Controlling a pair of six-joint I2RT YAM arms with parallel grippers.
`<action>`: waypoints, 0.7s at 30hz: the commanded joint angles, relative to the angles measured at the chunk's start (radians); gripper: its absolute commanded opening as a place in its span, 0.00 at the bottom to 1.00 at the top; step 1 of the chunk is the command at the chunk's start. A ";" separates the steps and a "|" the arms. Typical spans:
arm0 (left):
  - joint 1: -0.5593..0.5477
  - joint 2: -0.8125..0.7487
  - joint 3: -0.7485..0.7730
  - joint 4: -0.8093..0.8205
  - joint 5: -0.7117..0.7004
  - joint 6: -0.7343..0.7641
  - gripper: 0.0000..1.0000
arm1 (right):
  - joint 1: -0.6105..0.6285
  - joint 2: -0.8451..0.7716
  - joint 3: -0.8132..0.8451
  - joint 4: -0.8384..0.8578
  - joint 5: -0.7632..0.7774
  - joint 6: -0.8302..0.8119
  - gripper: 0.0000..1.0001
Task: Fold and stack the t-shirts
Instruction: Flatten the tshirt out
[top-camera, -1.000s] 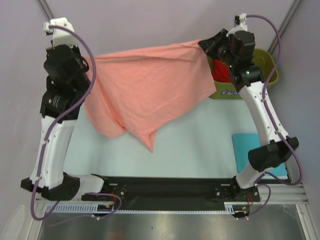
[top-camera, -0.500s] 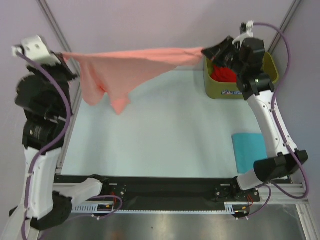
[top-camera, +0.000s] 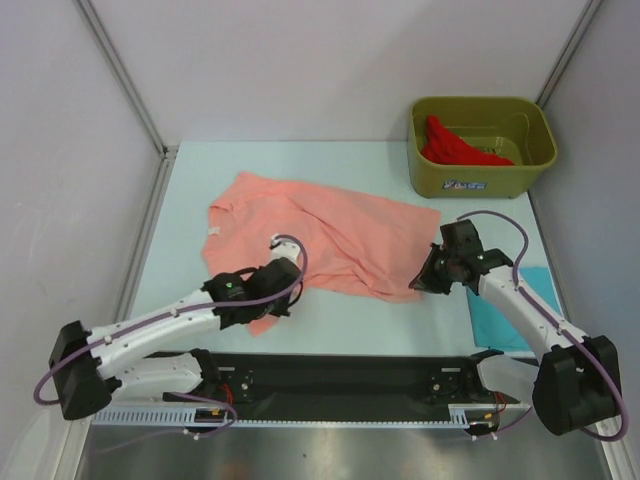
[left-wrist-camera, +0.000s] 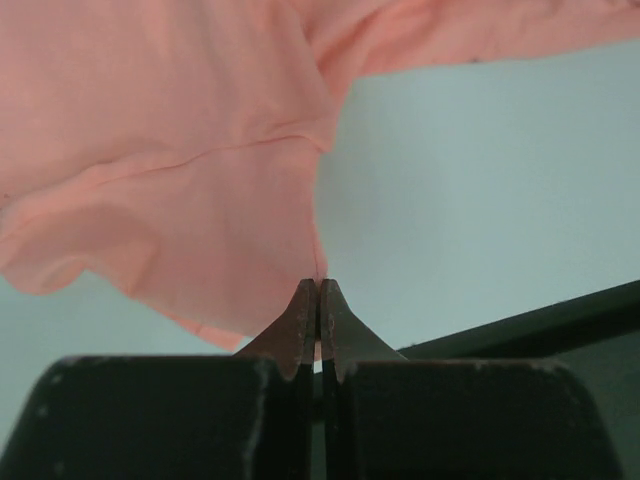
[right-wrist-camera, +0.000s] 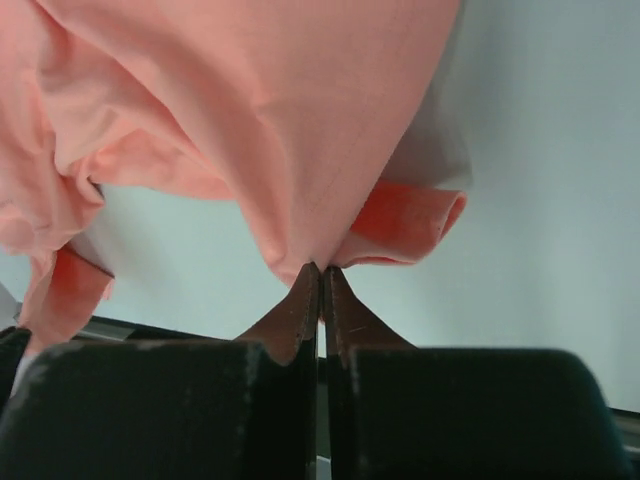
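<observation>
The salmon-pink t-shirt (top-camera: 340, 235) lies spread and rumpled across the middle of the table. My left gripper (top-camera: 290, 297) is low at its near left part, shut on a thin edge of the fabric (left-wrist-camera: 180, 150); the closed tips (left-wrist-camera: 318, 285) pinch it. My right gripper (top-camera: 418, 285) is at the shirt's near right corner, shut on a bunched fold (right-wrist-camera: 250, 100) at its tips (right-wrist-camera: 321, 268). A bright red t-shirt (top-camera: 455, 150) is heaped in the tub. A turquoise-blue t-shirt (top-camera: 492, 322) lies flat at the near right, partly under my right arm.
The olive-green tub (top-camera: 480, 103) stands at the far right corner. A black rail (top-camera: 340, 375) with the arm bases runs along the near edge. Frame posts rise at the far left and far right, with walls on both sides.
Both arms came down from high at the back to low over the near half of the table. The pink shirt, stretched in the air before, now lies on the table.
</observation>
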 joint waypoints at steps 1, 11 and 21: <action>-0.063 0.152 0.056 0.053 0.043 -0.132 0.00 | 0.005 0.018 0.016 0.068 0.046 -0.023 0.03; 0.016 0.449 0.358 0.043 0.038 0.076 0.13 | -0.109 0.276 0.217 0.078 0.153 -0.227 0.12; 0.134 0.324 0.406 -0.098 0.087 0.041 0.82 | -0.116 0.277 0.298 -0.089 0.201 -0.307 0.65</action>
